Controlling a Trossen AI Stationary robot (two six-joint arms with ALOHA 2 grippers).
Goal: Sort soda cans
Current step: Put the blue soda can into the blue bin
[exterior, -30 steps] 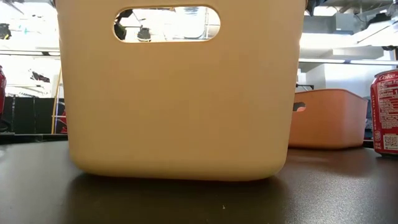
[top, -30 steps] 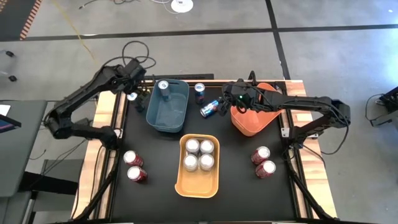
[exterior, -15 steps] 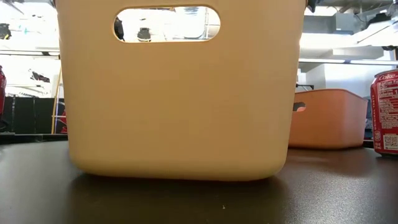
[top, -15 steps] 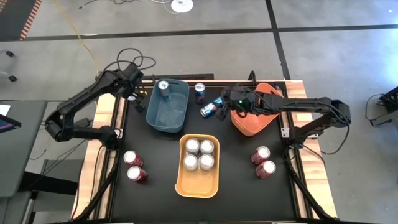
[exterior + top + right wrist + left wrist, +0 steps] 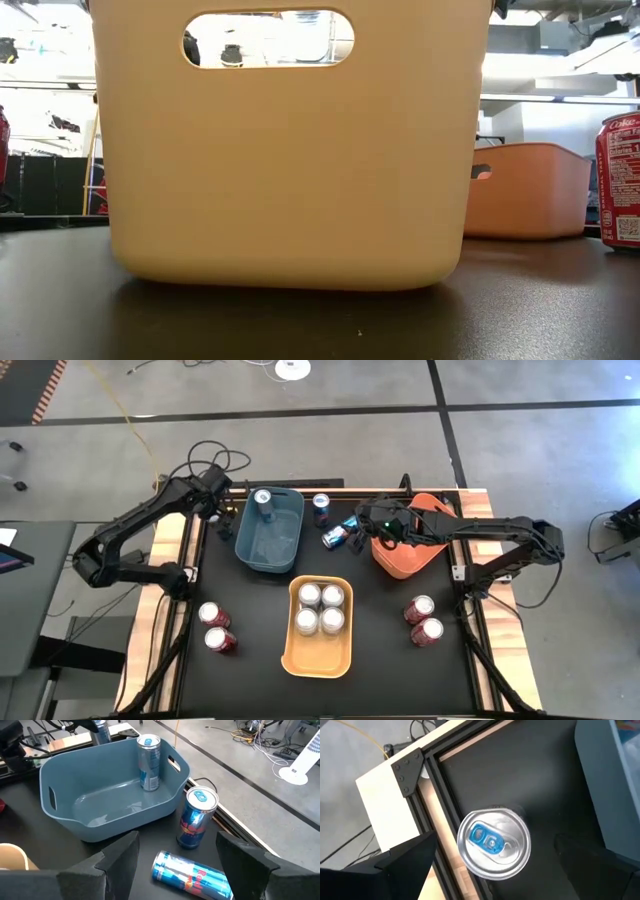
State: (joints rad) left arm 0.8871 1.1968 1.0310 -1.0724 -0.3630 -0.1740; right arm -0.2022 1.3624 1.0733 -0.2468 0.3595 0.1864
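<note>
Cans (image 5: 319,609) had shiny silver tops, some blue, some red; black table (image 5: 390,650), grey floor; left gripper (image 5: 495,865) and right gripper (image 5: 175,865) both wide, empty.

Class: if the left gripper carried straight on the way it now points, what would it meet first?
Probably the upright can beside the teal bin: the left gripper looks down on its top, jaws open either side.

The red can (image 5: 620,180) at the right edge of the low view bears white cursive lettering near its top that reads as "Coke", and below it a white panel of print too small to read. The blue cans in the right wrist view carry a red-and-yellow emblem, and the one lying down has red lettering that reads as "Red Bull". Nothing else is readable.
</note>
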